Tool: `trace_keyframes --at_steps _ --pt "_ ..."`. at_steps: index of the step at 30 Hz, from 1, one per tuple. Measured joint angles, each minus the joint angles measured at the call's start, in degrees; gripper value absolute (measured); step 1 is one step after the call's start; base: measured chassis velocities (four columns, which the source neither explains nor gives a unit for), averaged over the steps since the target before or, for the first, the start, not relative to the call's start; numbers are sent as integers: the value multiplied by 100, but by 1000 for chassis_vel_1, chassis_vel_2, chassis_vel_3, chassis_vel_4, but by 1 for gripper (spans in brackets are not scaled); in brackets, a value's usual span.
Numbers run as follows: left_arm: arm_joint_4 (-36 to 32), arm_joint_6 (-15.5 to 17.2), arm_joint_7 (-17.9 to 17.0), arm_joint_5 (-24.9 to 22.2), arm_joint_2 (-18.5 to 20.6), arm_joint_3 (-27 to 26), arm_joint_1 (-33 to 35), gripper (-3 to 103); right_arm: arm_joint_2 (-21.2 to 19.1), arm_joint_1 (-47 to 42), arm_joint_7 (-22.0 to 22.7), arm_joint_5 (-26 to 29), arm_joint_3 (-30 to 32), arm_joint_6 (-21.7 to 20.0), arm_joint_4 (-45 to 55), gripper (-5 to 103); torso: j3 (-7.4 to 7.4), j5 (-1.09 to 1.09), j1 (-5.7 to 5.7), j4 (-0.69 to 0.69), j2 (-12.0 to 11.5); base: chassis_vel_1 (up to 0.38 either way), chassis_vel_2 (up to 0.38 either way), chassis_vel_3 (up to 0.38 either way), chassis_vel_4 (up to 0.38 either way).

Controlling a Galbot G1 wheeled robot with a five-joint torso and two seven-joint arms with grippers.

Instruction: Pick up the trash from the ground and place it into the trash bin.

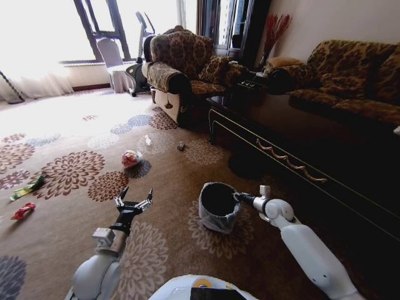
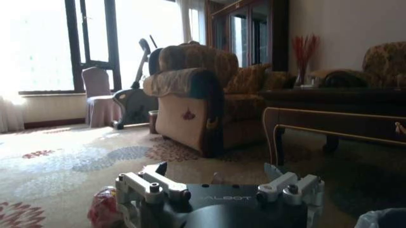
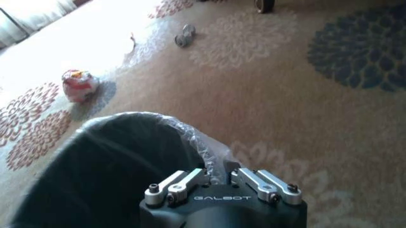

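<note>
The trash bin (image 1: 214,220), pale outside with a black plastic-lined inside, stands on the carpet before me. My right gripper (image 1: 238,198) is shut on its rim; the right wrist view shows the gripper (image 3: 217,176) pinching the liner edge of the trash bin (image 3: 185,132). Open and holding nothing, my left gripper (image 1: 133,202) hovers well above the carpet left of the bin. A crumpled red-pink wrapper (image 1: 130,159) lies ahead of that gripper (image 2: 216,171), low beside it as the wrapper (image 2: 103,210) in the left wrist view. The wrapper (image 3: 79,84) also lies beyond the bin.
A green piece (image 1: 26,188) and a red piece (image 1: 23,210) lie far left. A small brown item (image 1: 180,146) and a white bit (image 1: 148,140) lie farther ahead. A dark coffee table (image 1: 294,156) stands to the right, an armchair (image 1: 181,69) behind.
</note>
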Motion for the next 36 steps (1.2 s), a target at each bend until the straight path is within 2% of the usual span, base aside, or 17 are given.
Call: trace_keyframes --at_steps 1,2,3,4,5,7,10,16,23,36 --pt "-3 2 0 1 0 0 0 100 -2 -16 -16 -4 7 20 59 12 0 3 0 0 0 0 0 0 0" --pt "-13 3 -1 3 -5 -1 2 100 -4 -40 -7 -52 67 49 153 5 0 1 0 2 0 0 0 0 0" --pt "-13 3 -1 3 -5 -1 2 100 -4 -40 -7 -52 67 49 153 5 0 1 0 2 0 0 0 0 0" --pt "-13 6 2 3 -9 0 5 100 -4 -42 -4 -68 127 77 212 5 0 -2 0 -3 0 0 0 0 0" --pt "-14 9 1 11 -12 0 13 100 -5 -37 -7 -68 231 129 339 1 -2 -2 0 -2 1 0 0 0 0" --pt "-13 9 4 26 -13 4 18 100 -23 -10 -12 -54 309 170 466 1 -2 1 0 1 1 0 0 0 0" --pt "-13 9 3 30 -12 3 21 100 -85 -7 -4 -84 391 200 593 1 -1 -6 0 -2 0 0 0 0 0" --pt "-18 9 3 20 5 -24 17 100 -274 -21 -13 -268 526 206 949 1 -2 -3 0 -2 1 0 0 0 0" --pt "-18 2 5 16 10 -33 31 100 -683 -228 -9 -1056 671 66 1082 1 -2 -1 0 -4 0 0 0 0 0" --pt "-37 27 8 1 10 -43 36 100 -730 -389 -10 -1099 968 37 1161 1 -2 -3 0 -1 1 0 0 0 0"
